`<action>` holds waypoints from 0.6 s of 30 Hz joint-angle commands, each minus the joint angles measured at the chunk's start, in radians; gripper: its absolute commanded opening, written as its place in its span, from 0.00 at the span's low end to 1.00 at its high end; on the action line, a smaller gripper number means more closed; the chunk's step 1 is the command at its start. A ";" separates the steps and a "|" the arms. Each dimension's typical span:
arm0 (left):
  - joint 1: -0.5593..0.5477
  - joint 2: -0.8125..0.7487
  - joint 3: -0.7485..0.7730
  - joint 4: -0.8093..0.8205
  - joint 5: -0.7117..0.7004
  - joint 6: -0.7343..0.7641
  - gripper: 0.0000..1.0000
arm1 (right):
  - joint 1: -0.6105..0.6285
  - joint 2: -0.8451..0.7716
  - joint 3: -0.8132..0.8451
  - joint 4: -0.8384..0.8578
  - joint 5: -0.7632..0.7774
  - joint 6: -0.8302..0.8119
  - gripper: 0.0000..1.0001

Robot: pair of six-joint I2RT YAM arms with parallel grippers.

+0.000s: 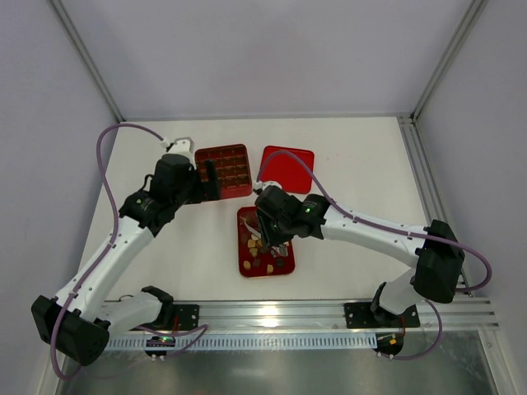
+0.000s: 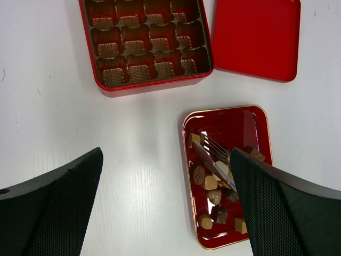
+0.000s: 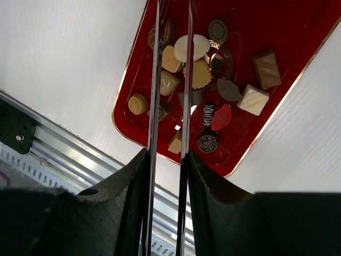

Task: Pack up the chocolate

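Red tins cluster on the white table [image 1: 354,156] in the overhead view: a compartmented box [image 1: 224,170] at the back, a flat lid [image 1: 287,169] just right of it, and an open tray [image 1: 241,259] nearer the arms. The chocolate [image 1: 268,265] lies loose, mostly in the near half of that tray. The left pincer [image 1: 207,183] sits at the left edge of the box, and the right pincer [image 1: 265,239] hangs over the tray.

From the left wrist, the left pincer [image 2: 166,160] is spread wide with nothing between its black fingers [image 2: 53,202], only bare table below. Ahead lie the box [image 2: 154,85], with ribbed brown liners in its cells, and the lid [image 2: 256,37] beside it. The tray [image 2: 234,122] is mostly bare at its far end. The chocolate [image 2: 210,182], dark, tan and cream pieces, is mostly bunched toward its near end. Metal tweezers [image 2: 210,157] slant down among them.

From the right wrist, the right pincer [image 3: 168,160] clamps the tweezers [image 3: 154,106] from both sides, its fingers [image 3: 122,202] pressed against the two thin blades. The blades stand slightly apart and run over the chocolate [image 3: 194,72]. Their tips pass out of the top of the frame, so I cannot tell whether a piece is caught between them. Most pieces crowd one end of the tray [image 3: 287,21].
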 commanded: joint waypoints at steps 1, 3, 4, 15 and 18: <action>0.004 -0.024 -0.005 0.018 0.000 0.007 1.00 | 0.010 0.002 0.049 0.028 0.006 0.020 0.36; 0.007 -0.024 -0.005 0.019 0.003 0.006 1.00 | 0.010 0.002 0.047 0.030 0.006 0.020 0.36; 0.007 -0.026 -0.005 0.021 0.005 0.006 1.00 | 0.010 0.002 0.046 0.031 0.005 0.021 0.36; 0.010 -0.024 -0.008 0.024 0.013 0.001 1.00 | 0.011 0.023 0.060 0.033 0.008 0.021 0.38; 0.010 -0.021 -0.010 0.024 0.016 0.003 1.00 | 0.011 0.014 0.061 0.031 0.011 0.024 0.42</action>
